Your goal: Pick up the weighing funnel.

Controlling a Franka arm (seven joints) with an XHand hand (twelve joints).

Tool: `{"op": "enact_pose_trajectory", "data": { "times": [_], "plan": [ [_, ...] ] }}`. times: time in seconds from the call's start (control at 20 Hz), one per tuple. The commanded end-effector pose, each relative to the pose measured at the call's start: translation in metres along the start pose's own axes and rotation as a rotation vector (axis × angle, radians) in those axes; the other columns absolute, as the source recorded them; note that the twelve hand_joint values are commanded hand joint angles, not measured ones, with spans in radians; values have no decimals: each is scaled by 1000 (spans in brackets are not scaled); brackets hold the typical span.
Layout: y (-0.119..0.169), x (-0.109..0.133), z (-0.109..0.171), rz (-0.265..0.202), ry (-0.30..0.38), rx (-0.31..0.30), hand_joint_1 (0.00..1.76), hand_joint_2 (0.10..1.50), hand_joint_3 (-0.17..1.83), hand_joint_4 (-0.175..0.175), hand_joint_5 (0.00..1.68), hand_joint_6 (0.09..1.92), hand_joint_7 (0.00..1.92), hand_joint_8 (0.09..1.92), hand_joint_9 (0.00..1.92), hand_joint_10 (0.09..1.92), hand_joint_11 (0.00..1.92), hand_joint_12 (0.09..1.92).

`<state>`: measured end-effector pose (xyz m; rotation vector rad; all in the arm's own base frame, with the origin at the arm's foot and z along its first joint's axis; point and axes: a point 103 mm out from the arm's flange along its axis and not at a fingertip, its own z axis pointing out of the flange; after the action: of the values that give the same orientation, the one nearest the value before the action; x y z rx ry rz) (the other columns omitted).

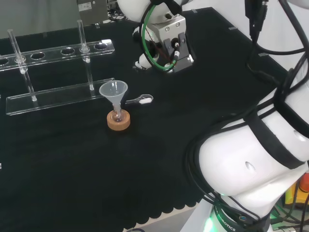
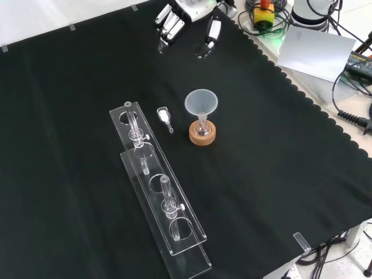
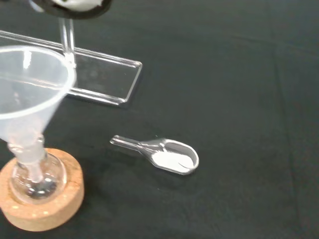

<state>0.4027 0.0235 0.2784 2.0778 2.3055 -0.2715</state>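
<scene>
a bench covered in black cloth (image 2: 279, 174), seen from three cameras. in the front view the robot's black and white hand (image 2: 171, 23) hangs at the top edge of the scene, above the cloth. its fingers (image 2: 167, 29) point downward, fairly straight, and the thumb (image 2: 210, 34) is set apart from them, so the hand is spread and holds nothing. the weighing funnel (image 2: 164, 116), a small clear scoop with a short stem, lies flat on the cloth well apart from the hand and untouched. in the front view it sits between a long clear rack (image 2: 157, 192) on its left and the big cone-shaped funnel (image 2: 201, 103) on its right, close to both and touching neither. in the head view the weighing funnel (image 1: 140, 100) lies just to the right of the funnel (image 1: 113, 92), with its stem towards the funnel. the funnel stands mouth up with its stem in a small flask (image 3: 35, 177) on a cork ring (image 2: 202, 135). the wrist view shows the weighing funnel (image 3: 167, 155) close up, with a pale patch in its bowl that may be white powder or only a reflection.
</scene>
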Motion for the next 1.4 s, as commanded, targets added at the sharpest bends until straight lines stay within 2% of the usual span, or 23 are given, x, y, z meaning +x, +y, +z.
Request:
{"op": "enact_pose_trajectory", "data": {
  "times": [0.05,0.5,0.9,1.4],
  "plan": [
    [14,-34,26,40,52,35,767,726,464,-76,533,87,522,699,807,538,481,1304],
    [38,-54,70,59,87,88,747,718,486,-77,552,87,540,704,813,533,467,1296],
    [62,-45,111,41,127,133,778,710,496,-77,592,87,583,717,830,535,467,1300],
    [81,-31,155,4,134,184,825,698,506,-76,612,87,589,715,833,531,481,1292]
  ]
}}
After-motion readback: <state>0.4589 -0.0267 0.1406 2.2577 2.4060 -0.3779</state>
